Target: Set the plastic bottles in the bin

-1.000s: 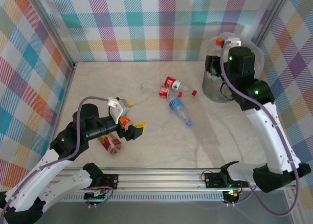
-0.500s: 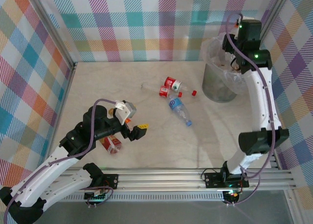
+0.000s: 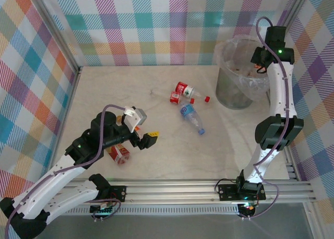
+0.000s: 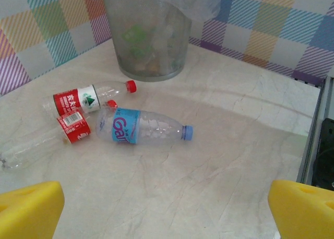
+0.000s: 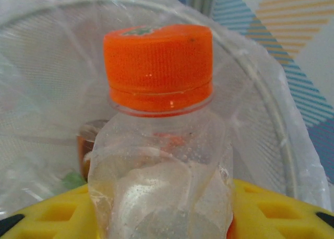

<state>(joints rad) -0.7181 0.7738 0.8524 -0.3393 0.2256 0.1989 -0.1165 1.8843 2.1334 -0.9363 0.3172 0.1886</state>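
My right gripper [image 3: 258, 60] hangs over the far right rim of the grey bin [image 3: 229, 95], shut on a crushed clear bottle with an orange cap [image 5: 159, 145]. The bottle stands upright between the yellow fingers [image 5: 276, 213], with the bin's bagged inside [image 5: 42, 93] behind it. Three bottles lie mid-table: one with a red label and red cap [image 3: 183, 89] [image 4: 86, 99], a crushed red-labelled one [image 3: 175, 97] [image 4: 52, 137], and a blue-labelled one [image 3: 190, 115] [image 4: 141, 128]. My left gripper [image 3: 143, 134] [image 4: 167, 218] is open and empty, left of them. A red-labelled bottle [image 3: 119, 153] lies under the left arm.
Checked walls close the table on the left, back and right. A metal rail [image 3: 172, 189] runs along the near edge. The bin [image 4: 146, 35] stands in the far right corner and holds several bottles. Bare tabletop [image 3: 209, 155] lies between the loose bottles and the rail.
The right arm has come down and swung from the bin's left side to its far right rim, still holding the orange-capped bottle. The left arm has shifted only slightly.
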